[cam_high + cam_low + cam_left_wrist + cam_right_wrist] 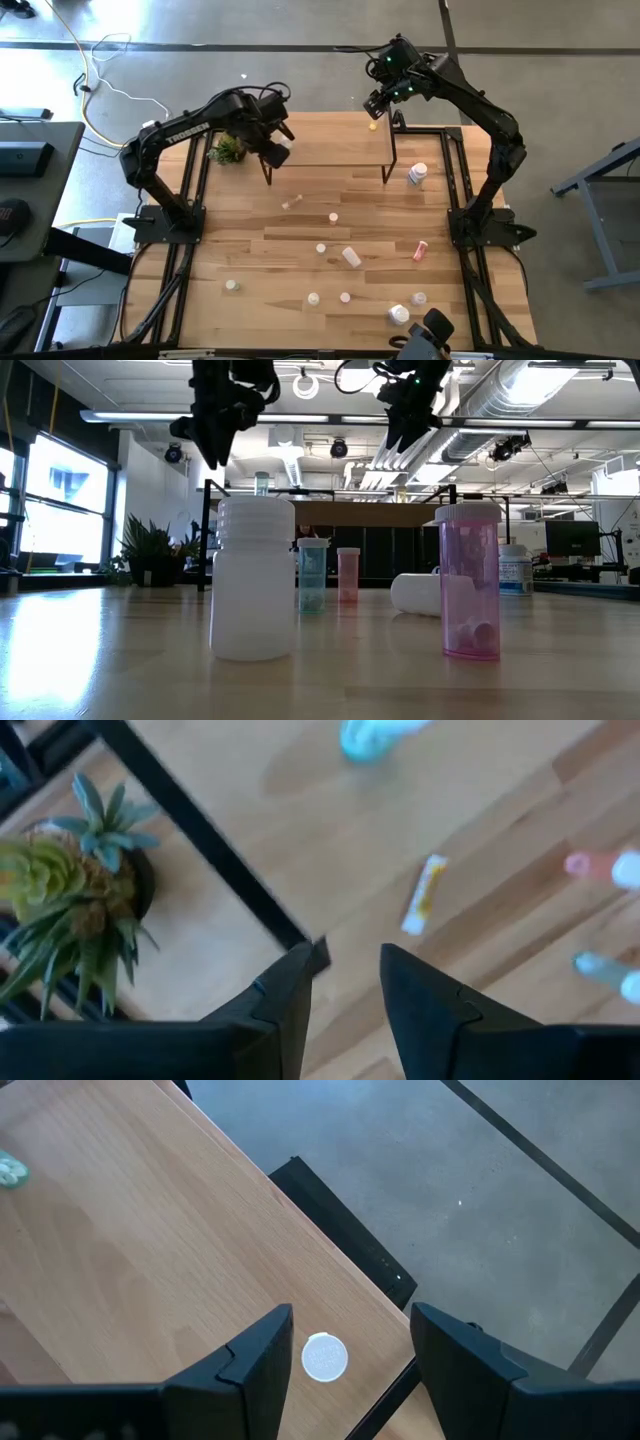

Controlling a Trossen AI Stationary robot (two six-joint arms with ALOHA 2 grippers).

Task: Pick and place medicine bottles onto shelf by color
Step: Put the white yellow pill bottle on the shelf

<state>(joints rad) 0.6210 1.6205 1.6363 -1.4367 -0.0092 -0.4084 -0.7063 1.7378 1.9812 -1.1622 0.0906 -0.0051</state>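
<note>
Medicine bottles lay scattered over my counter [300, 235], most on the near half: a wide white bottle [254, 580] standing upright closest to the low camera, and a pink vial [470, 582] upright with two white pills visible at its bottom. Behind them I saw a teal vial [312, 574] and a smaller pink one [348, 574] upright, and a white bottle [415, 593] on its side. The shelf [330, 140] stood at the far edge, with one white-capped bottle [324, 1357] sitting near its corner, right below my right gripper [350, 1342], whose jaws were parted and held nothing. My left gripper [343, 982] hovered over the shelf's other end beside the potted plant [70, 895], jaws slightly apart and empty. An orange-labelled vial [424, 895] lay flat on the counter below.
</note>
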